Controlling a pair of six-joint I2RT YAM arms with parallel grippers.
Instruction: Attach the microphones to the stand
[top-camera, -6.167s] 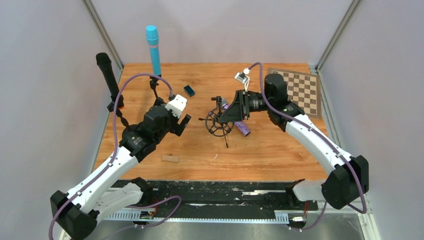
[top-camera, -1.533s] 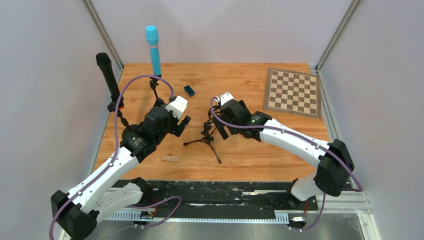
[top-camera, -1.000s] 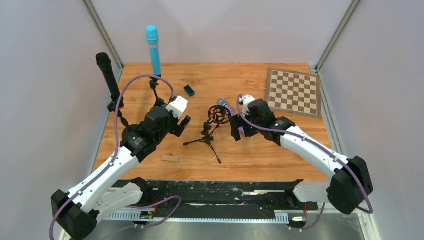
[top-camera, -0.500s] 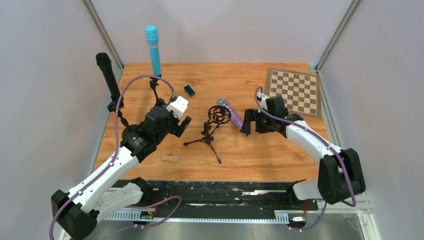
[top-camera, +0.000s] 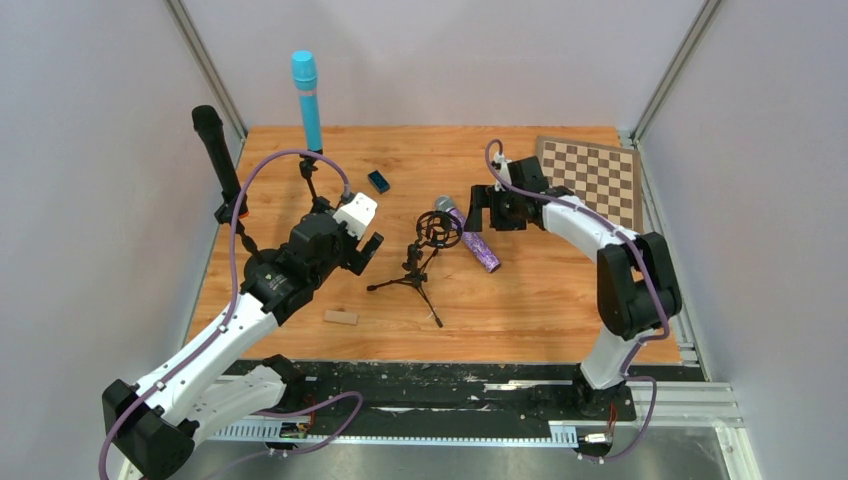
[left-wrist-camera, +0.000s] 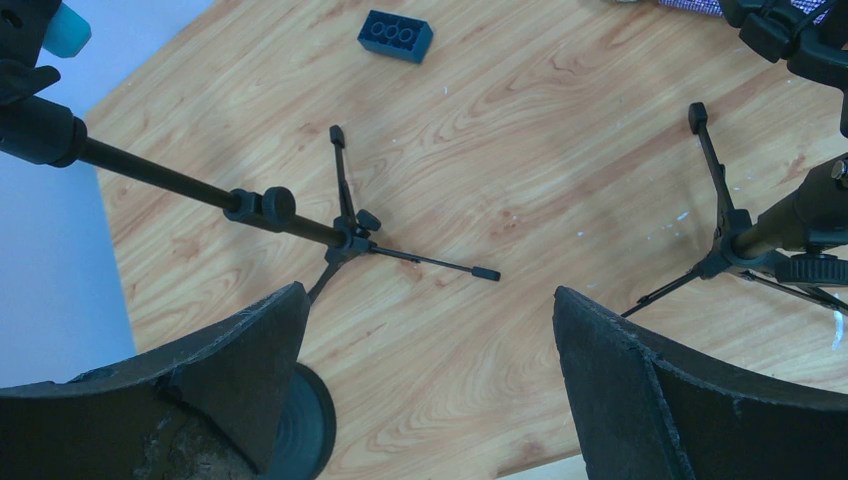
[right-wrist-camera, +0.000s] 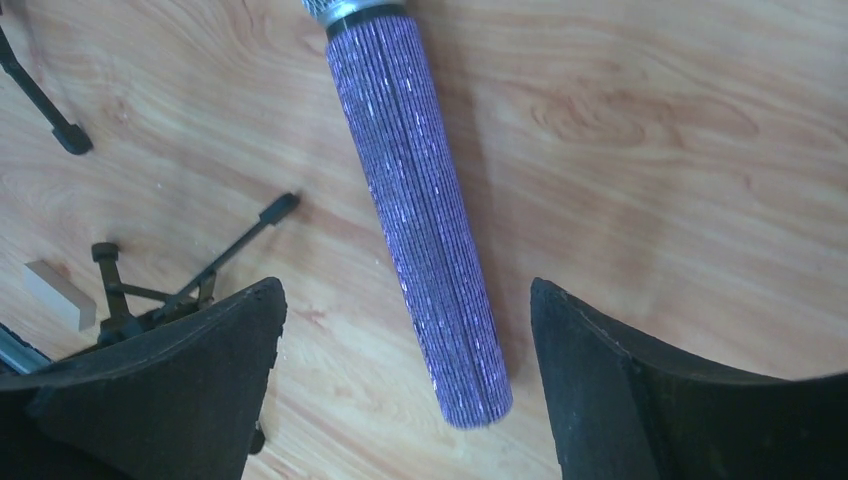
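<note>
The purple glitter microphone (top-camera: 478, 248) lies on the table by the middle tripod stand (top-camera: 418, 270), silver head (top-camera: 443, 205) toward the back; it is not clipped in. In the right wrist view its purple body (right-wrist-camera: 420, 220) lies below and between open fingers. My right gripper (top-camera: 478, 210) hovers open just behind it, touching nothing. The light blue microphone (top-camera: 306, 100) and the black microphone (top-camera: 215, 150) stand upright on their stands at the back left. My left gripper (top-camera: 368, 250) is open and empty, left of the middle stand.
A checkerboard (top-camera: 590, 180) lies at the back right. A dark blue brick (top-camera: 378, 181) sits behind the left gripper, and a small wooden block (top-camera: 340, 317) lies near the front. Tripod legs (left-wrist-camera: 345, 235) spread over the wood under the left gripper.
My right arm has drawn away from the stand, swung right and then toward the back, leaving it standing on the table. Its jaws have opened wide. The left arm is unmoved.
</note>
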